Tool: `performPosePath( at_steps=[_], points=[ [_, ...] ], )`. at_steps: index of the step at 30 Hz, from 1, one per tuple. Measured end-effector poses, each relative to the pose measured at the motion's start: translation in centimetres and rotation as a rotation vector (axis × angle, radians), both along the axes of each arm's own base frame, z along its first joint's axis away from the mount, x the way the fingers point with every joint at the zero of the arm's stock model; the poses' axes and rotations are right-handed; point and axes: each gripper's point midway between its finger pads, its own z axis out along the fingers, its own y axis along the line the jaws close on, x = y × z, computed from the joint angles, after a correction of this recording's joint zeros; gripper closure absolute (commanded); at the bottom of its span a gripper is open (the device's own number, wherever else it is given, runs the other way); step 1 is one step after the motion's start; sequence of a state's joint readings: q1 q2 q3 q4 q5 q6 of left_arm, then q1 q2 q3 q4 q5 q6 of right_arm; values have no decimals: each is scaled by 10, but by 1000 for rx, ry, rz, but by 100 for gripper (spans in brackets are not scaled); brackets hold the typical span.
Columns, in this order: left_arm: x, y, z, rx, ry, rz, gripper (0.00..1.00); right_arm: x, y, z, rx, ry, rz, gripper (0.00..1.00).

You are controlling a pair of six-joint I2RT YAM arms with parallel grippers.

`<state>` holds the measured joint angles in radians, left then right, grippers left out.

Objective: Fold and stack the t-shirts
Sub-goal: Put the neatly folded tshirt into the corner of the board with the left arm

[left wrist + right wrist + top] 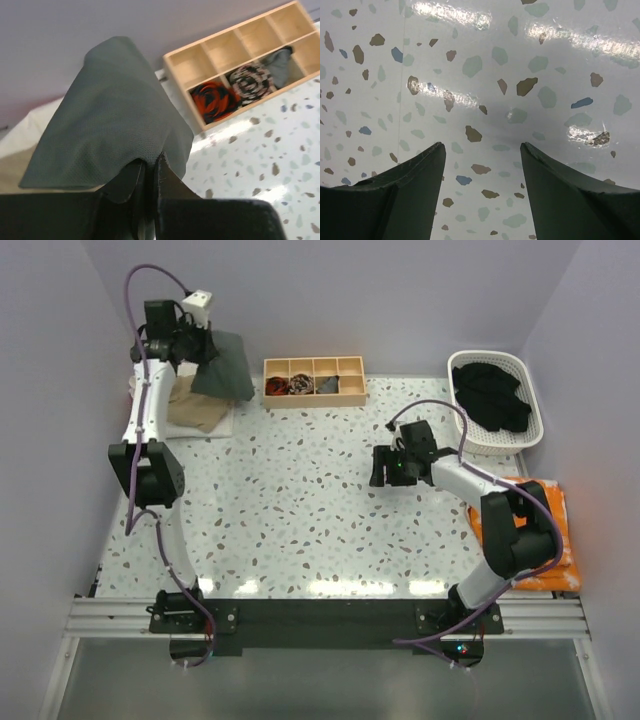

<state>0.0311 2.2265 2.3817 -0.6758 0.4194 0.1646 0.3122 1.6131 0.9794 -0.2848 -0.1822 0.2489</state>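
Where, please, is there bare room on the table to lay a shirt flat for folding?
The middle of the speckled table is bare, bordered by the wooden organiser, the left arm and the open right pincer. Crowded: the far-left corner, where the left pincer holds the grey t-shirt near the tan t-shirt, and the right edge with the basket.

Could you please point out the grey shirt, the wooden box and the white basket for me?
Grey shirt (107, 120): left wrist view, middle of the held cloth.
Wooden box (313, 400): top external view, its front wall.
White basket (488, 355): top external view, its far rim.
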Motion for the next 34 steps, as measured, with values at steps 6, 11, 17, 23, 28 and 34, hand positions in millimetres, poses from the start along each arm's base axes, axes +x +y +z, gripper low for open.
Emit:
performPosePath(
  at_steps=[6,11,17,23,28,34],
  points=[
    [-2,108,-77,-1,160,213,0,-3,3,-15,4,47,13,34],
    [-12,153,-146,29,290,382,0,-3,5,-15,14,52,20,34],
    [-32,162,-164,53,313,512,0,-2,6,-12,22,41,23,34],
    [-45,138,-55,-79,92,520,0,-6,-4,16,13,-57,-18,13],
    [-102,79,70,-189,-211,400,0,-7,-19,69,8,-231,-74,1],
    [-183,-7,133,-272,-401,148,0,-27,-47,110,0,-393,-192,1]
  ],
)
